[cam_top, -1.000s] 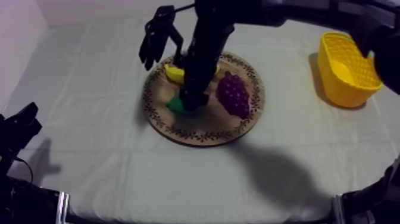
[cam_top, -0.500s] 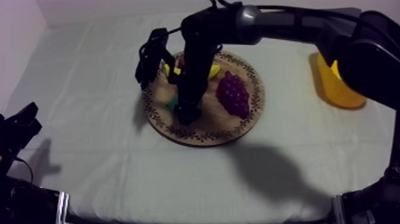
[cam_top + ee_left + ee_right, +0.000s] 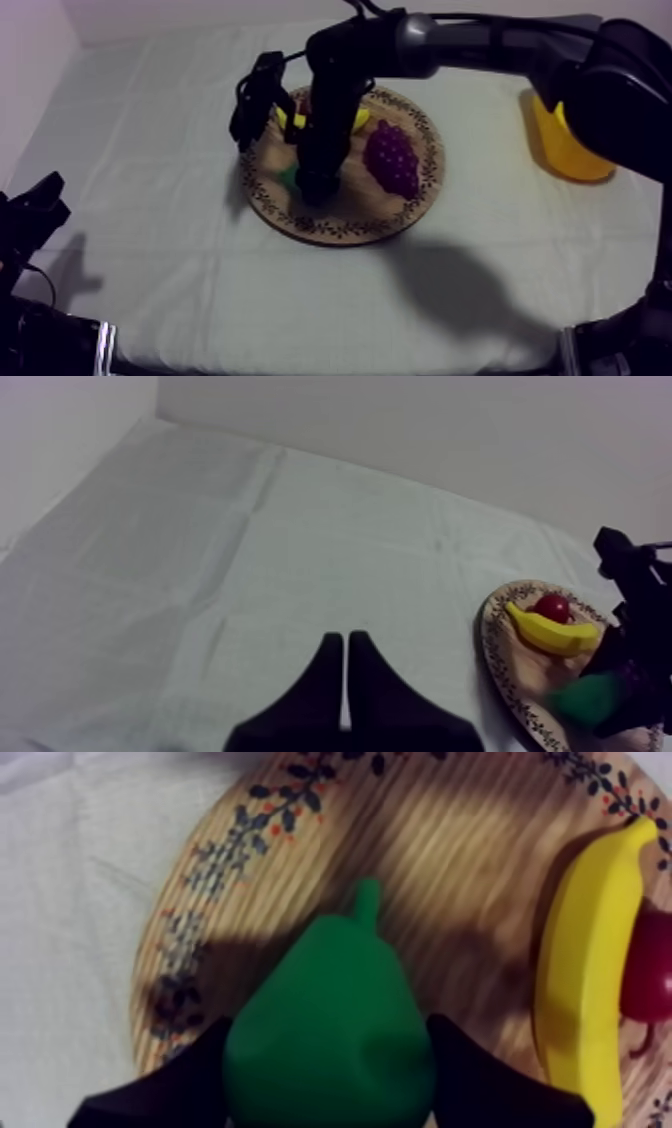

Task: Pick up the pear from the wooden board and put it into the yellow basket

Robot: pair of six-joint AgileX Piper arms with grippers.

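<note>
A grey-white cloth [image 3: 150, 250] covers the whole table, and a pale wall [image 3: 35, 30] rises behind its far edge. The round wooden board [image 3: 345, 232] lies near the middle. The yellow basket [image 3: 560, 150] stands well apart from it at the right side (the right arm crosses in front and hides most of it).

On the board the grapes [image 3: 392, 158] are plain to see, but the banana [image 3: 357, 118] and the pear [image 3: 288, 177] show from above as slivers beside the arm. The small red fruit [image 3: 650, 977], just beside the banana, is partly cut off.

The right gripper [image 3: 315, 188] is down at the board, its fingers [image 3: 190, 1077] closed round the broad end of the pear, whose stem points toward the patterned rim. The left gripper [image 3: 346, 666] rests low at the table's left, clenched on nothing.
</note>
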